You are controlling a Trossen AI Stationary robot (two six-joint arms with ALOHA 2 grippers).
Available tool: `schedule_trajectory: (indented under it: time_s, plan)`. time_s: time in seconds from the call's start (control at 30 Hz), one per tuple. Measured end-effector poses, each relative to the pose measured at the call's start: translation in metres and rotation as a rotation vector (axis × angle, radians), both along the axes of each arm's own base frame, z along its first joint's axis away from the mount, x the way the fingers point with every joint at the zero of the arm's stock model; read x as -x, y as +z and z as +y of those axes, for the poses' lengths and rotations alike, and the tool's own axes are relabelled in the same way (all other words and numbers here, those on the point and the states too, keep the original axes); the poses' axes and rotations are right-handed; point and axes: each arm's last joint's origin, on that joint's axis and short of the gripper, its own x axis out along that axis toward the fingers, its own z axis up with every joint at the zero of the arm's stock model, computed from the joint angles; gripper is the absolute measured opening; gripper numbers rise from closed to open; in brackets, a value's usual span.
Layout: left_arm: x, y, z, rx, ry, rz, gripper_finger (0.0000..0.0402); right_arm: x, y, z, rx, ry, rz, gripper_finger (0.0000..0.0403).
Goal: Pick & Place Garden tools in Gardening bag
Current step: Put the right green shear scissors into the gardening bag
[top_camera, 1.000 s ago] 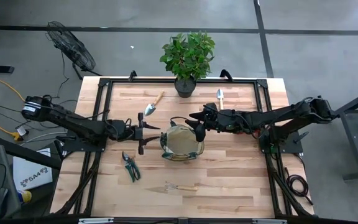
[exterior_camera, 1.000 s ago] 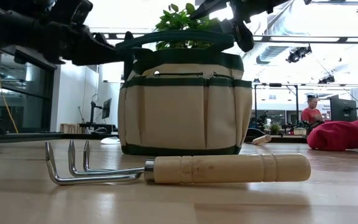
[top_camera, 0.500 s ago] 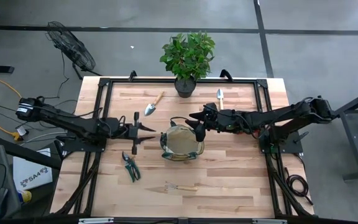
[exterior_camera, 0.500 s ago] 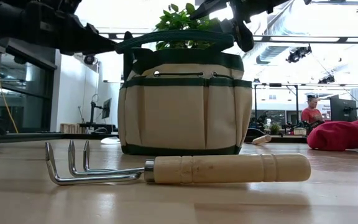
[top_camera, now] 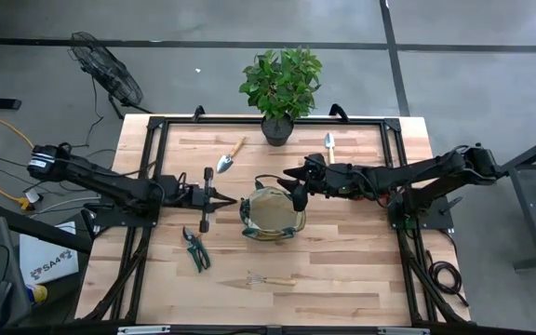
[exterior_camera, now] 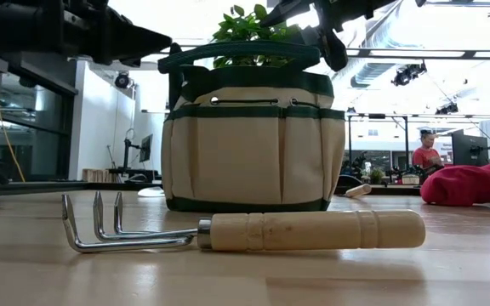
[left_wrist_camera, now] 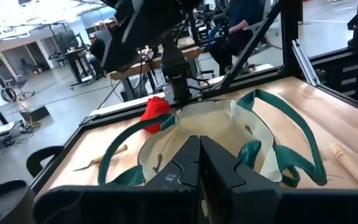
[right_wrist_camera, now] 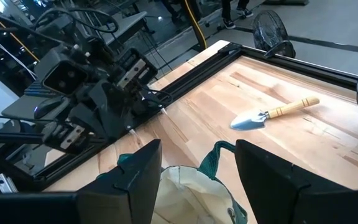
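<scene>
The tan gardening bag (top_camera: 273,214) with green trim stands upright on its base in the middle of the table. My left gripper (top_camera: 234,197) hovers level just left of the bag, shut on nothing (left_wrist_camera: 199,149). My right gripper (top_camera: 296,191) is open over the bag's right rim (right_wrist_camera: 197,168). A hand fork (exterior_camera: 313,229) lies flat near the front edge. Pruning shears (top_camera: 194,247) lie to the front left. Two trowels (top_camera: 229,156) (top_camera: 329,144) lie toward the back. A red bundle (exterior_camera: 470,183) lies to the right of the bag. My right gripper comes level from the table's right, with a green loop handle (right_wrist_camera: 215,155) of the bag rising between its open fingers. I cannot tell whether a finger touches the handle or the rim.
A potted green plant (top_camera: 280,88) stands at the table's far edge. A black frame (top_camera: 156,126) runs round the tabletop. Bare wood lies at the front right. A person (exterior_camera: 428,153) sits far off in the room behind.
My left gripper has shut on nothing beside the bag's left side, and its wrist has turned a little. The bag, the tools and my right gripper have stayed where they were.
</scene>
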Motion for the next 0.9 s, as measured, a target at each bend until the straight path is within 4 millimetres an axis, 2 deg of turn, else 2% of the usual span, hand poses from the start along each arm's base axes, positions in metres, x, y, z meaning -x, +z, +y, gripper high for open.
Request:
schedule_trajectory:
  time_s: [0.47, 0.67, 0.9]
  plan:
    - [-0.029, 0.0, -0.006, -0.018, -0.044, -0.008, 0.0, 0.0, 0.0, 0.0, 0.001, 0.0, 0.004, 0.0197]
    - [-0.032, -0.006, -0.004, -0.029, 0.035, 0.035, 0.0, 0.0, -0.001, 0.0, 0.001, 0.001, 0.01, 0.0197]
    - [-0.033, -0.005, -0.004, -0.012, 0.036, 0.014, 0.0, 0.0, -0.001, 0.0, 0.002, 0.001, 0.011, 0.0197]
